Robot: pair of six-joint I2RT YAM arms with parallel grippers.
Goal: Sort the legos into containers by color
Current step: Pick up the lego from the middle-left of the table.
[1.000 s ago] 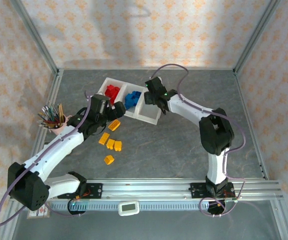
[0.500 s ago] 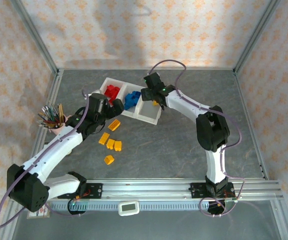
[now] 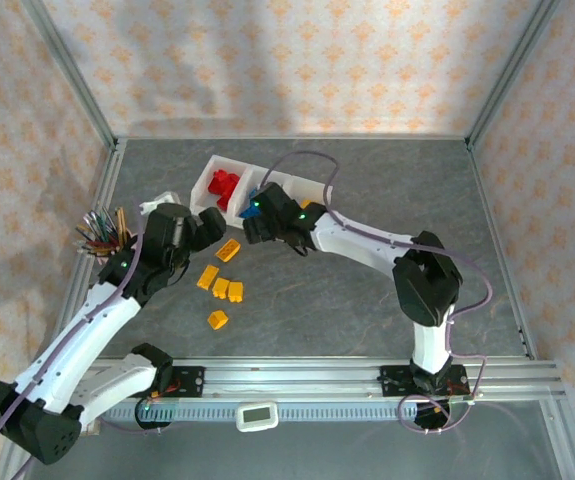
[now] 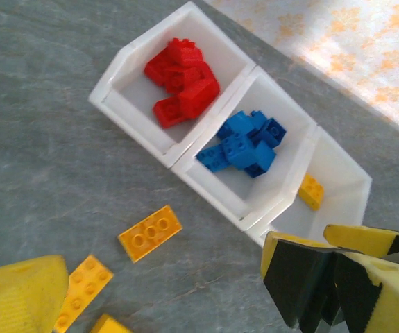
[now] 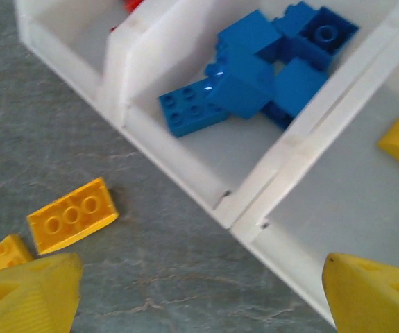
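Pencil cup (image 3: 112, 245) overhead — blue legos (image 5: 255, 76) wrist-side

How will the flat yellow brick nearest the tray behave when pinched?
The flat yellow brick looks like rigid moulded plastic, so it likely won't flex. Lying flat on the table, it should slide rather than roll if nudged. Its thin edges probably offer little grip.
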